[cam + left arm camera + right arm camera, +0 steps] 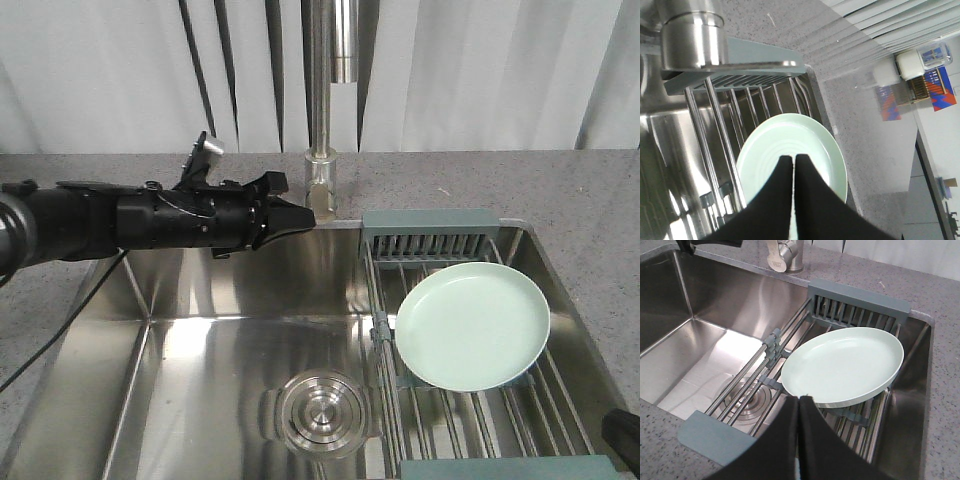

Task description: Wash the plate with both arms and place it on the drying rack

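The pale mint-green plate (474, 325) lies tilted on the drying rack (430, 236) that spans the right side of the sink. In the right wrist view the plate (842, 365) rests on the rack's steel bars (762, 372). My left gripper (305, 216) hovers shut and empty over the sink's back left, well apart from the plate; in its own view its fingertips (793, 158) point at the plate (771, 147). My right gripper (799, 399) is shut and empty, off at the sink's front right corner, apart from the plate. Only a dark tip of the right arm (622, 436) shows at the front view's lower right.
A steel faucet (325, 100) stands behind the sink, close to the left gripper. The round steel drain (320, 410) sits in the sink floor (200, 370). Grey speckled countertop (590, 200) surrounds the basin. The rack's grey-green front end piece (715, 437) lies near the right gripper.
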Available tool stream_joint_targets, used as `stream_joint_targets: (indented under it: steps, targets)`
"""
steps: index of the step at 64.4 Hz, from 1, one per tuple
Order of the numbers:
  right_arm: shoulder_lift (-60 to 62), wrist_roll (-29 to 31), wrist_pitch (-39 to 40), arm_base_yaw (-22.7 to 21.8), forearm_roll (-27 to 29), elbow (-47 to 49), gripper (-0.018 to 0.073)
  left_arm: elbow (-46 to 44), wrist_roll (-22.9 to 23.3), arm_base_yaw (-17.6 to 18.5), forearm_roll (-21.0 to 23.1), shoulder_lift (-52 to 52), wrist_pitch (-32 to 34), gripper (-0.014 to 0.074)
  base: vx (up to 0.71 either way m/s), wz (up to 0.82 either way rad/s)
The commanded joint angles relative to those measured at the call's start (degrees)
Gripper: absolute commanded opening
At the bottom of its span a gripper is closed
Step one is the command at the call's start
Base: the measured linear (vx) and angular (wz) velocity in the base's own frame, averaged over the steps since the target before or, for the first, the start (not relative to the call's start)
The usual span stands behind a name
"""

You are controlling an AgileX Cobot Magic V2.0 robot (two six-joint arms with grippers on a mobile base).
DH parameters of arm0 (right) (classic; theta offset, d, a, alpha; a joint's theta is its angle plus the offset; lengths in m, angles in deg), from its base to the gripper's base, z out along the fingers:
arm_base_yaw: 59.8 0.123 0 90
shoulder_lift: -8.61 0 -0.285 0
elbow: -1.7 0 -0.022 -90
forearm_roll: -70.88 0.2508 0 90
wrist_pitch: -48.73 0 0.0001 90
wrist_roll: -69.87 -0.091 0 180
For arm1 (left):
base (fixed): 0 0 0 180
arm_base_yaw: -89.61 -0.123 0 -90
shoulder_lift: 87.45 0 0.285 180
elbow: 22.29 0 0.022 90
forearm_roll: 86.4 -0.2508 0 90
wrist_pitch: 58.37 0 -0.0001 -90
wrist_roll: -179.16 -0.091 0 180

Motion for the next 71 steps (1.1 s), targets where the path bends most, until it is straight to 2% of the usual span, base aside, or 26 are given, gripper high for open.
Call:
stream_joint_targets:
  steps: [1, 13, 33, 52, 71]
  targets:
    - [-0.6, 0.1, 4.0, -0.2, 0.9, 1.7, -0.0008, -4.9, 1.3, 0.7, 5.8, -0.3, -2.7, -0.0006, 0.00, 0.00]
    - [-0.6, 0.1, 4.0, -0.2, 0.9, 1.7, -0.0008, -11.1, 4.1, 1.0, 5.8, -5.4, -2.6, -0.0006, 0.00, 0.00]
    - [-0.6, 0.1, 3.9, -0.2, 0.9, 1.7, -0.0008, -19.3, 4.4, 1.2, 5.8, -10.6, -2.4, -0.0006, 0.00, 0.00]
    - [-0.6, 0.1, 3.8, -0.2, 0.9, 1.7, -0.0008, -23.4, 5.7, 1.1, 5.8, -11.8, 1.8, -0.0006, 0.00, 0.00]
    - [-0.6, 0.1, 3.8, -0.2, 0.9, 1.7, -0.0008, -27.0, 5.7, 1.1, 5.8, -11.8, 1.3, -0.0006, 0.00, 0.00]
